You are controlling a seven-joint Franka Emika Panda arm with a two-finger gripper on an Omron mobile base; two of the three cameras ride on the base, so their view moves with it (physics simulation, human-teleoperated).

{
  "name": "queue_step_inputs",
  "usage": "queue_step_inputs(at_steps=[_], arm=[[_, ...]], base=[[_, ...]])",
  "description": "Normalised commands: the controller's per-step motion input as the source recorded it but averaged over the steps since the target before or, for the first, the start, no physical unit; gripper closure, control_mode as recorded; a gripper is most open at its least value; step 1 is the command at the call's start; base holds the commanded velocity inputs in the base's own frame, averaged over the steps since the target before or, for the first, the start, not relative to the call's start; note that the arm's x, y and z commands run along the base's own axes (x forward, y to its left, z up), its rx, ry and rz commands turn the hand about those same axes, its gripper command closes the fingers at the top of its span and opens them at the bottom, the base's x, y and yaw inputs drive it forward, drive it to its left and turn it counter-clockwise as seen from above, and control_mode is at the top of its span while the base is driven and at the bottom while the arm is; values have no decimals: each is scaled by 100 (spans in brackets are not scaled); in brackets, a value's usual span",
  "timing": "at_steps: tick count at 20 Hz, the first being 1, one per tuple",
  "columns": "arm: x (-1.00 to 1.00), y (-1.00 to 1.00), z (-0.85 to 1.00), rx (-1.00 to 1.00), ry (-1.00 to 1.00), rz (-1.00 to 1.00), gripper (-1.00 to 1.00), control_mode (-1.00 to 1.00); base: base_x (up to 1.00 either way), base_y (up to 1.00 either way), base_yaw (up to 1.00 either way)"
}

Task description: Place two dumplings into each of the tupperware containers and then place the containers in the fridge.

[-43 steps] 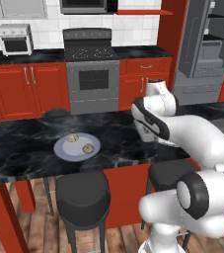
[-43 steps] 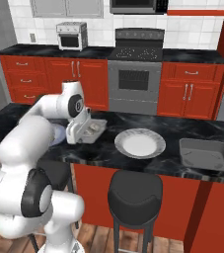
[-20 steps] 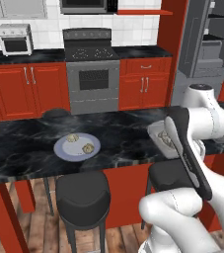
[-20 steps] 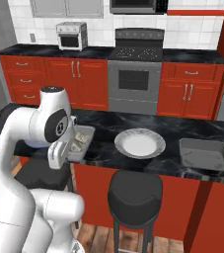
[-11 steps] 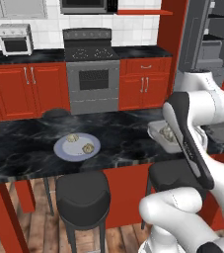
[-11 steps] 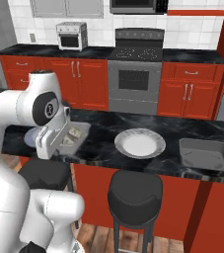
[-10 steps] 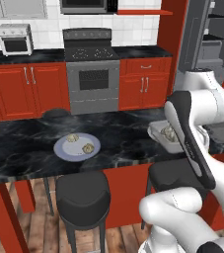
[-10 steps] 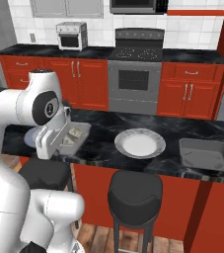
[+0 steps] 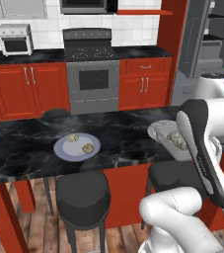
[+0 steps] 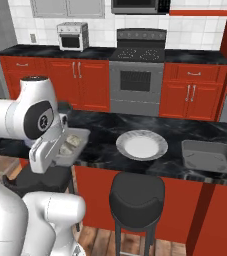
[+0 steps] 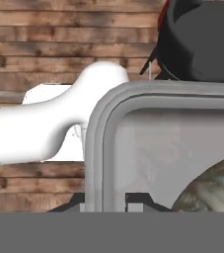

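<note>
My gripper [image 11: 105, 201] is shut on the rim of a grey tupperware container [image 11: 133, 128], which hangs level above the wooden floor at the island's front edge. Two dumplings lie inside it, one seen at the lower right. In the left base view the held container [image 9: 162, 132] with its dumplings [image 9: 175, 140] peeks out from behind my forearm. The right base view shows the same container [image 10: 76, 141] by my hand. The second container [image 10: 207, 156] rests on the counter at the right. Two dumplings [image 9: 88, 147] sit on the round plate [image 9: 64, 150]. The fridge [image 9: 207, 44] stands open at the back right.
A black stool [image 11: 202, 34] is under the held container, and another stool [image 9: 81, 192] stands at the island's front. The black marble island counter [image 9: 29, 148] runs across the view. The oven [image 9: 93, 81] and red cabinets line the far wall.
The arm has lifted the held container off the counter and drawn it back towards my base. In the last half second it has clearly moved further back.
</note>
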Motion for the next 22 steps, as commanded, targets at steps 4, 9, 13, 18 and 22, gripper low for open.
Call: queue_step_inputs(at_steps=[4,9,13,18,22], arm=[[-5,0,0,0,0,0,100,100],[0,0,0,0,0,0,100,100],[0,0,0,0,0,0,100,100],[0,0,0,0,0,0,100,100],[0,0,0,0,0,0,100,100]], base=[[-29,-11,-1],[-50,-89,-9],[0,-100,-5],[12,-100,-4],[3,-100,0]])
